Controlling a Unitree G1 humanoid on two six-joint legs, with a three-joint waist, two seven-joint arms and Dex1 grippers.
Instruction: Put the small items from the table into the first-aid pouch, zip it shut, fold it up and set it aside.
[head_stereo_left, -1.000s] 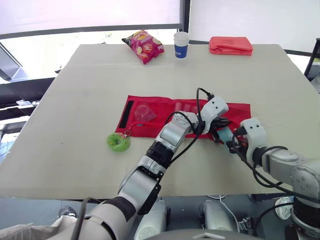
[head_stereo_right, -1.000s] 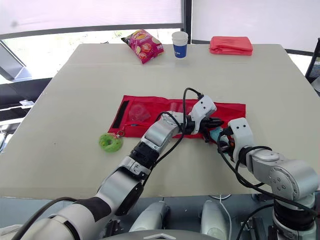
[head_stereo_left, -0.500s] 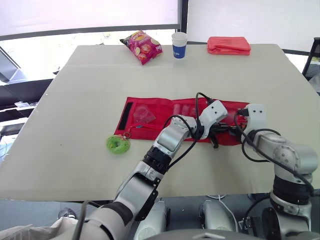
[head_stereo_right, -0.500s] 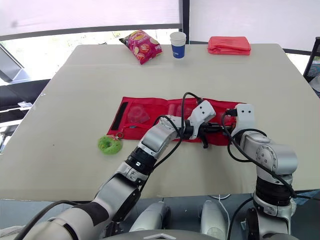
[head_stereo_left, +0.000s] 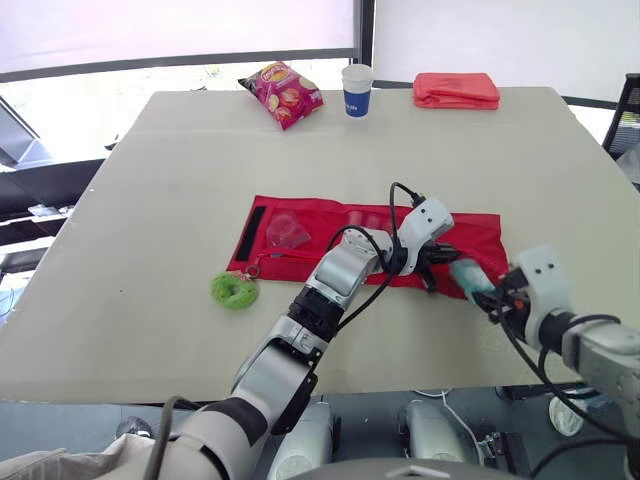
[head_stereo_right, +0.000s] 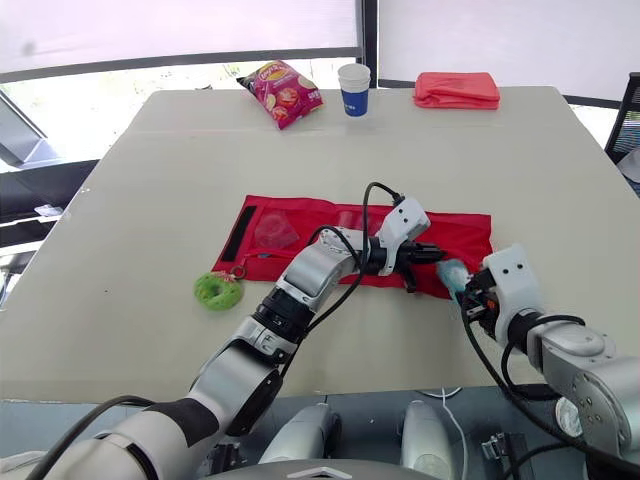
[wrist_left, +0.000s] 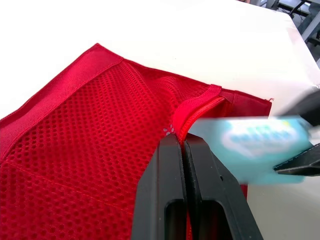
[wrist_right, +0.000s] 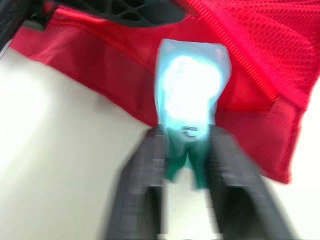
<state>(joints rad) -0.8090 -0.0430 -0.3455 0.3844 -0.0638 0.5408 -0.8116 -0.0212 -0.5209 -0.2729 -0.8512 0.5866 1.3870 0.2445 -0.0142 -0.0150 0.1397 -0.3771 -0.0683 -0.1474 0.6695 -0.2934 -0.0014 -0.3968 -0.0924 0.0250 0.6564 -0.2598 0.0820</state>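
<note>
Left wrist view: left claw (wrist_left: 184, 142) pinches pouch (wrist_left: 90, 130) lip, right claw (wrist_right: 186, 137) pinches teal packet (wrist_right: 192, 85) at the mouth; packing step, next likely slide packet inside.

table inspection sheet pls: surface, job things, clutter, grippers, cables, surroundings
surface: beige table, no spills seen.
job's things: red first-aid pouch lies open and flat; teal packet is at its mesh pocket mouth, not yet inside; green ring sits on the table off the pouch's left corner.
clutter: snack bag, paper cup and folded red cloth along the far edge.
grippers: left gripper shut on the pouch's pocket edge; right gripper shut on the teal packet.
cables: black cables loop off both wrists.
surroundings: window behind the table.
</note>
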